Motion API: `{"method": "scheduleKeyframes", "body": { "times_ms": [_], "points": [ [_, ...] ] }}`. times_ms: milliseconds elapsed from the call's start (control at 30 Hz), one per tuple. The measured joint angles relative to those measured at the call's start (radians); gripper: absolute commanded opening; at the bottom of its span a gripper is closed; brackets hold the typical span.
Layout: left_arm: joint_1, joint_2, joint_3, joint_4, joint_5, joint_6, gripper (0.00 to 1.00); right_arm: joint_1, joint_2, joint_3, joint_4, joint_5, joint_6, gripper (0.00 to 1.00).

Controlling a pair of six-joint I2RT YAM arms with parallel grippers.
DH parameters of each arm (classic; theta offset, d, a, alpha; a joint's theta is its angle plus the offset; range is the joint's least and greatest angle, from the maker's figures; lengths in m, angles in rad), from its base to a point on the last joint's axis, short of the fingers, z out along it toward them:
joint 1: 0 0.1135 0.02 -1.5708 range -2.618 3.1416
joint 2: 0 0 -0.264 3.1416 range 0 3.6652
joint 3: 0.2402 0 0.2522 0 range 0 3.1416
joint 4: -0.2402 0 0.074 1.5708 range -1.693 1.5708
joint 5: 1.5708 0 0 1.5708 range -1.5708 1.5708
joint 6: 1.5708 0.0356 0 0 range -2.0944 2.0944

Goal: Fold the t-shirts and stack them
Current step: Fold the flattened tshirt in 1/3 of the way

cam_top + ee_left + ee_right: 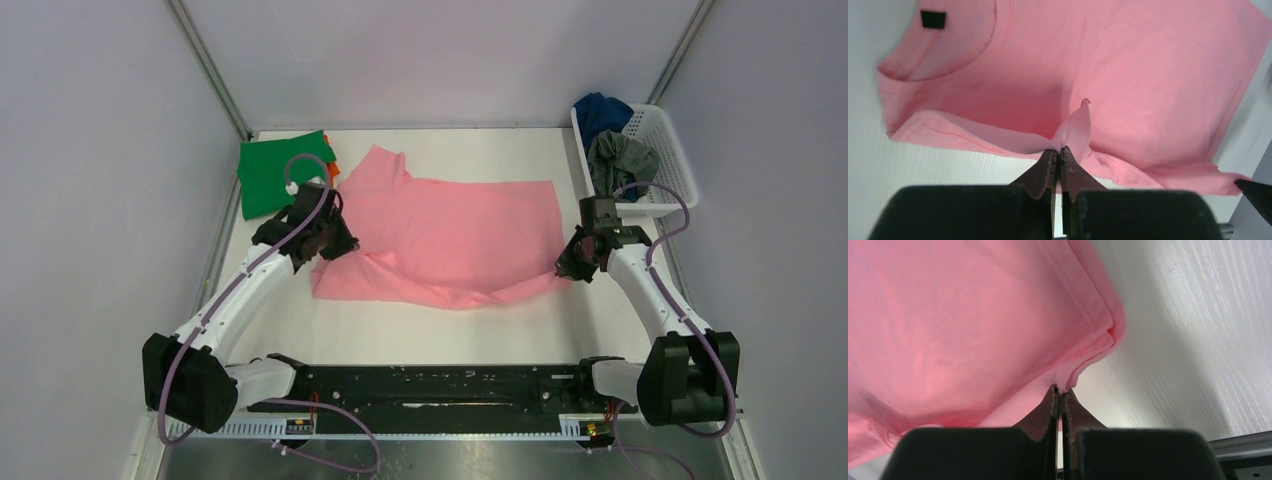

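The light pink t-shirt [450, 235] lies spread across the middle of the table, its near edge partly lifted and folded over. My left gripper [335, 245] is shut on the shirt's left near edge; the left wrist view shows a pinch of pink cloth [1075, 127] between the tips [1059, 150]. My right gripper [568, 268] is shut on the shirt's right near corner [1098, 347], the cloth held at the tips [1060, 389]. A folded bright green t-shirt [280, 172] lies at the back left on an orange one [333, 168]. The dark blue [603, 110] and grey [620, 158] t-shirts sit in the basket.
The white lattice basket [668, 160] stands at the back right against the wall. Walls close in on the left, back and right. A black rail [440, 385] with the arm bases runs along the near edge.
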Motion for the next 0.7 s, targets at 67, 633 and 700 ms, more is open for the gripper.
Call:
{"method": "scheduleKeyframes", "body": {
  "times_ms": [67,633,700],
  "points": [
    [0.034,0.021,0.017,0.011,0.002,0.019,0.00,-0.005,0.028,0.027,0.000,0.000,-0.008,0.02],
    [0.185,0.326,0.227,0.109,0.055,0.112,0.47,-0.061,0.288,0.233,0.006,0.000,-0.038,0.35],
    [0.204,0.417,0.291,0.101,0.066,0.119,0.93,-0.071,0.342,0.271,0.005,-0.002,-0.036,0.51]
  ]
}}
